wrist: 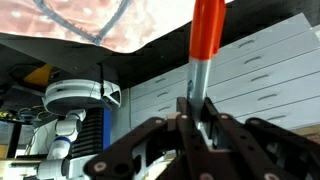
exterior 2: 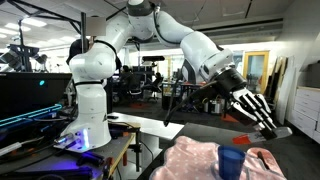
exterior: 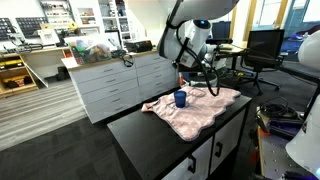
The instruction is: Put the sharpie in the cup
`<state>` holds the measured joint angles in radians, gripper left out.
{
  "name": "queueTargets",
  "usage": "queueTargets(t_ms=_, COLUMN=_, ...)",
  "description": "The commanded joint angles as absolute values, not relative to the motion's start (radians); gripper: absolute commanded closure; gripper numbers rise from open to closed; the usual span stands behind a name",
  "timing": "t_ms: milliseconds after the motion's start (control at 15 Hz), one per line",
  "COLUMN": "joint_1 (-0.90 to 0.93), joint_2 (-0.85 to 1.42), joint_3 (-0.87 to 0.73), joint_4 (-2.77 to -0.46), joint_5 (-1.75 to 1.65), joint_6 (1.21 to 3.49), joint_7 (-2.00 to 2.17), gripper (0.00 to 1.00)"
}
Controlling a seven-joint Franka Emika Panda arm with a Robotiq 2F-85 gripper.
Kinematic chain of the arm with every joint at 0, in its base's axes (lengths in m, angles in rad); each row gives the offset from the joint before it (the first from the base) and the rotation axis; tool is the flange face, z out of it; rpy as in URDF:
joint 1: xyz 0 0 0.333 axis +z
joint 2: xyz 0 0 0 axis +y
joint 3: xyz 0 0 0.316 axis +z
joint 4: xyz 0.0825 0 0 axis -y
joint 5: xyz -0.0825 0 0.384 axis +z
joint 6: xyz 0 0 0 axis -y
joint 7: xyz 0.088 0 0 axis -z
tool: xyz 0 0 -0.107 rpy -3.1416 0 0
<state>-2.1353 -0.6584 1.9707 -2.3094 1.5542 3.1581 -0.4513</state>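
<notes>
1. The cloth (exterior: pixel 200 110), lying toward the table's far edge, is soft pink fabric, matt and rumpled into folds.
2. The table (exterior: pixel 150 135) has a black top, smooth and matt.
3. The cup (exterior 2: pixel 231 163) looks like smooth deep-blue plastic with a faint sheen.
4. The sharpie (wrist: pixel 205 40) has a glossy orange-red plastic part above a duller grey part.
5. The gripper (wrist: pixel 197 118) is black and matt; whether it is plastic or metal cannot be told.
6. The arm (exterior 2: pixel 190 42) has glossy white shells.
7. The drawers (exterior: pixel 120 85) have smooth, pale fronts.

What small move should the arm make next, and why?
Probably shift the gripper sideways until it is over the cup. The wrist view shows the marker clamped, and in an exterior view the gripper hangs above the cloth, not over the cup.
</notes>
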Motion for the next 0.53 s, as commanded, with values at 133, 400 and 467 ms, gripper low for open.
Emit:
queueTargets(t_ms=133, joint_1=-2.073, joint_2=-0.628, joint_3=1.979, joint_4=-2.288, joint_5=1.691, joint_6=3.167, joint_7=-0.626, gripper=0.96)
queueTargets(t_ms=400, joint_1=-2.015, joint_2=-0.664, joint_3=1.931, joint_4=-2.267, joint_5=1.826, joint_6=3.127, joint_7=-0.766, gripper=0.96)
queueTargets(t_ms=467, joint_1=-1.999, joint_2=-0.676, joint_3=1.914, joint_4=-2.266, joint_5=1.864, joint_6=3.114, joint_7=-0.802, gripper=0.96)
